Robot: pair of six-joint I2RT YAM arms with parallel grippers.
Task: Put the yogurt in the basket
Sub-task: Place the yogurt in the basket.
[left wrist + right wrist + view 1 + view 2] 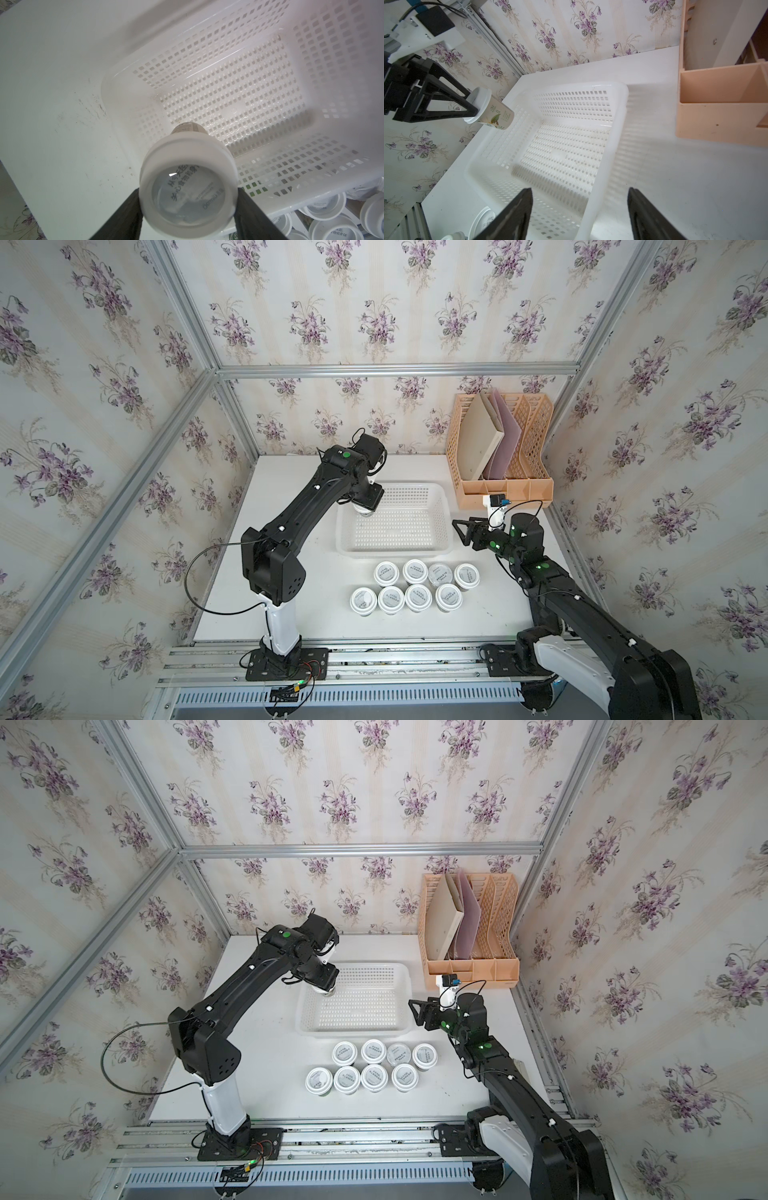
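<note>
The left fingers (pixel 122 218) are clamped on the white lid of one cup (pixel 187 187), one on each side of the rim. The right wrist view shows this cup (pixel 497 114) tilted, its greenish body pointing down toward the basket (pixel 618 133). It hangs in the air over the basket's far left corner, above the rim and touching nothing but the fingers. In both top views the left arm's wrist covers most of the cup.

The right fingers (pixel 512 218) are spread wide and hold nothing. They hover just beside the basket's (pixel 395 551) right side, pointing across it.

The other eight cups (pixel 415 571) stand upright in two rows of four on the surface (pixel 316 572), near the basket's near side, packed close together. The near row sits a little further left than the far one.

A peach rack (pixel 505 489) holding folders stands at the far right of the surface, behind the right arm.
</note>
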